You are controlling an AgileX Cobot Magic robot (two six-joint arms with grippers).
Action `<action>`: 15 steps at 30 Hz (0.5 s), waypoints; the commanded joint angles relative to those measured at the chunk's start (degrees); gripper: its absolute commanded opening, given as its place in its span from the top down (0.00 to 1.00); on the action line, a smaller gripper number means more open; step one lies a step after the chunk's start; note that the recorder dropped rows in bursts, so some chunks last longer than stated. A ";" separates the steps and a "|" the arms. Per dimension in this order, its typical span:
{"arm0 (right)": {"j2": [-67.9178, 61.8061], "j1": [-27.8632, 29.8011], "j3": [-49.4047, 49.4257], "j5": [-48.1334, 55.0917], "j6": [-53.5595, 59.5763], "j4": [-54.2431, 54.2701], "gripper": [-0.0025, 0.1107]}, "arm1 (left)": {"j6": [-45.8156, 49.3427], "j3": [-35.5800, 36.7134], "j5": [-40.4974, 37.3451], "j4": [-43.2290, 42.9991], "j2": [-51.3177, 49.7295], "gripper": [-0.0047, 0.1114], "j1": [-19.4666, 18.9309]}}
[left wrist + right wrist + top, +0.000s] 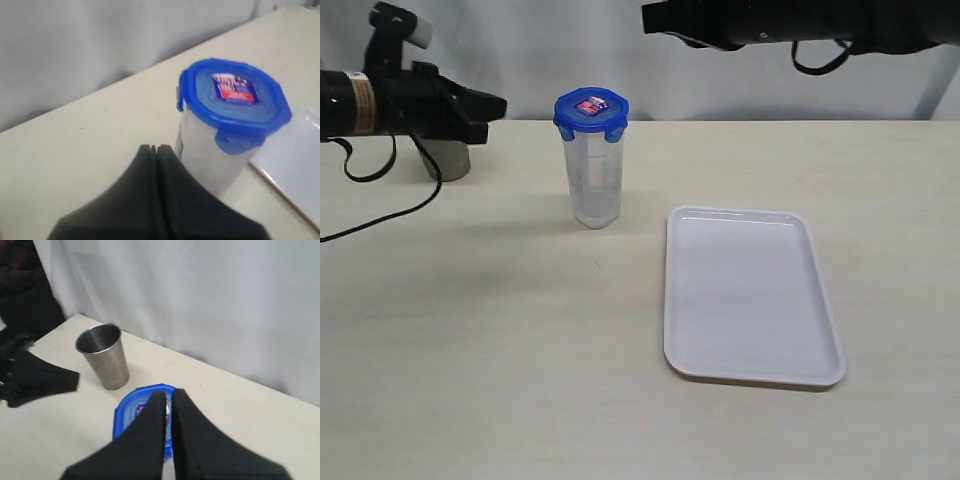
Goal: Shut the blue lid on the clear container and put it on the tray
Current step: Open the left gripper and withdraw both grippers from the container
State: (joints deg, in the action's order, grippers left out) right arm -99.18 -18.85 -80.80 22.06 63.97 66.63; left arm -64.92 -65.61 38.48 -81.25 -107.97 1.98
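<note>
The blue lid (591, 110) with its red-and-white label sits on top of the clear container (593, 190), which stands upright on the table to the left of the white tray (750, 375). My left gripper (501, 104) hovers at lid height, a short way left of the container, shut and empty. In the left wrist view its tips (155, 148) are pressed together beside the container (205, 160), under the lid (232, 95). My right gripper (648, 18) hangs high above and to the right of the container. It (168, 393) is shut on nothing, well above the lid (130, 415).
A grey steel cup (102, 356) stands at the back left, partly hidden behind my left arm (445, 160). A black cable (380, 215) trails over the table's left side. A white curtain backs the table. The tray's corner (295, 165) lies just past the container.
</note>
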 commanded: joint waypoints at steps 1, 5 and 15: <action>8.66 0.16 8.27 -5.90 3.01 -0.67 0.94 | 0.74 8.14 -5.00 8.86 12.39 0.96 0.07; 17.35 0.16 16.03 -11.01 4.32 -0.67 0.94 | 5.55 15.65 -11.37 15.22 23.14 0.96 0.07; 38.55 0.16 29.92 -15.74 4.19 -0.24 0.94 | 9.70 28.04 -20.02 22.64 48.74 0.96 0.07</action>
State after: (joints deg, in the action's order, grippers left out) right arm -65.43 -18.85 -53.76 7.06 67.87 66.31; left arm -55.50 -39.99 19.30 -60.94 -65.41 1.98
